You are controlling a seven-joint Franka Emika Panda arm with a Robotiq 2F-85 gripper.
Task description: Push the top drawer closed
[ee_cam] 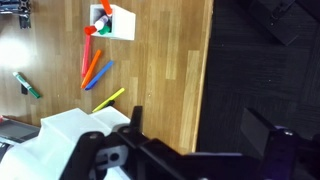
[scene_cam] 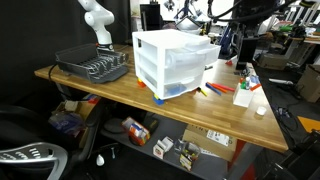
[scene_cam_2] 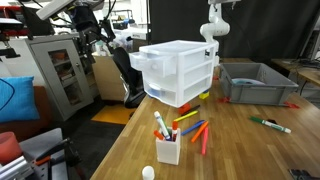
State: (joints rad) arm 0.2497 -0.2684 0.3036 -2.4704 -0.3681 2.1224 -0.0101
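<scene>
The top drawer (scene_cam_2: 152,60) is sitting in the uppermost slot of the small white cabinet (scene_cam: 165,40), w/ its translucent front sticking out a bit past the two drawers below. In the wrist view the cabinet's white top and part of the pulled-out drawer are showing. It's looking like thin plastic, prob. light and near empty, so it should be sliding easily, but racking or jamming if pushed at one corner. The cabinet is prob. light too and could be skidding on the smooth wooden table (scene_cam: 120,95). No grasp needed: best contact is the flat front panel, approx mid-width, pushing straight in. The gripper (ee_cam: 195,128) is hanging over the table edge near the cabinet, fingers spread wide w/ nothing between them. Coloured markers (ee_cam: 95,68) are lying loose on the wood, a white marker cup (scene_cam_2: 167,150) is standing well apart from the cabinet, and a grey dish rack (scene_cam: 95,65) is sitting near it, on the side away from the drawer fronts.
</scene>
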